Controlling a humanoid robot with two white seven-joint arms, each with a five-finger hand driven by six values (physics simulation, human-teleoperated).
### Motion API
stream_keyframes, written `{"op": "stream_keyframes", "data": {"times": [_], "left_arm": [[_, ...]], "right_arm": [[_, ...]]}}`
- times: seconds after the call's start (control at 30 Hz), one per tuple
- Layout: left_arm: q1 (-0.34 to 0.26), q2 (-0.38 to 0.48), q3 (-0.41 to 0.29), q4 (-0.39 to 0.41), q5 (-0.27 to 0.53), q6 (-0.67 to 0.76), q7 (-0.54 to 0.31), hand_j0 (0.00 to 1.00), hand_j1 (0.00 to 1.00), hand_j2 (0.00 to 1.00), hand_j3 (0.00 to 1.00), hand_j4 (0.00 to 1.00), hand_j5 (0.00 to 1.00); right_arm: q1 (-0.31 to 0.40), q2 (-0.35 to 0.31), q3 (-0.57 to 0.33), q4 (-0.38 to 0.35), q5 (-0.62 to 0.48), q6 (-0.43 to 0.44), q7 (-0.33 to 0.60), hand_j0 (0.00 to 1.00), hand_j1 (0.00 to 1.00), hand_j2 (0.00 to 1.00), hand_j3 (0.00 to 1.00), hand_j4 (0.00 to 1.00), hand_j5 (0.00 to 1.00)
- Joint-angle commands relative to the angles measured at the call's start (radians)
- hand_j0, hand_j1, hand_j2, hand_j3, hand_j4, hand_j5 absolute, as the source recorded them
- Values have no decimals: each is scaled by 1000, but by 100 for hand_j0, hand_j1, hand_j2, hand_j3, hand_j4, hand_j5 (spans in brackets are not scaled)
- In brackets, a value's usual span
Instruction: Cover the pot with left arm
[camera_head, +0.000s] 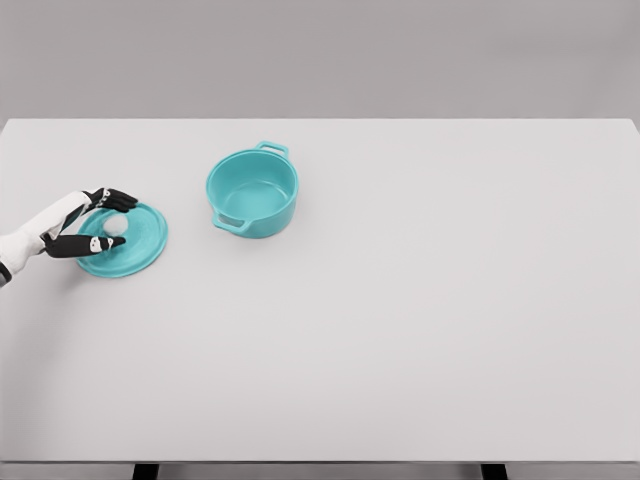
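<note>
A teal pot (253, 190) with two side handles stands uncovered on the white table, left of the middle. To its left a teal round lid (135, 243) lies flat, with a white knob (115, 226) at its centre. My left hand (108, 220) comes in from the left edge and hangs over the lid. Its black fingers (113, 197) and thumb sit on either side of the knob, spread and not closed on it. The right arm is out of view.
The white table (420, 320) stretches wide to the right and front of the pot. Its front edge runs along the bottom of the view.
</note>
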Motion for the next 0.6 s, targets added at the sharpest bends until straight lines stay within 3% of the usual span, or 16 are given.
{"op": "stream_keyframes", "data": {"times": [0.0, 0.1, 0.37, 0.57], "left_arm": [[0, 1, -2, 2, -12, -1, -2, 64, 64, 64, 64, 64, 64], [2, -3, -2, -1, -12, -1, -2, 59, 59, 59, 59, 59, 59], [9, -3, 7, -9, -12, -1, -2, 59, 59, 59, 59, 59, 59], [8, -3, 9, -18, -10, 2, -2, 46, 46, 46, 46, 46, 46]], "right_arm": [[0, 0, 0, 1, 0, 0, 0, 100, 100, 100, 100, 100, 100], [-2, 0, 0, -1, 0, 0, 0, 100, 100, 100, 100, 100, 100], [0, 0, 0, 1, 0, 0, 0, 100, 100, 100, 100, 100, 100], [0, 0, 0, -1, 0, 0, 0, 100, 100, 100, 100, 100, 100]]}}
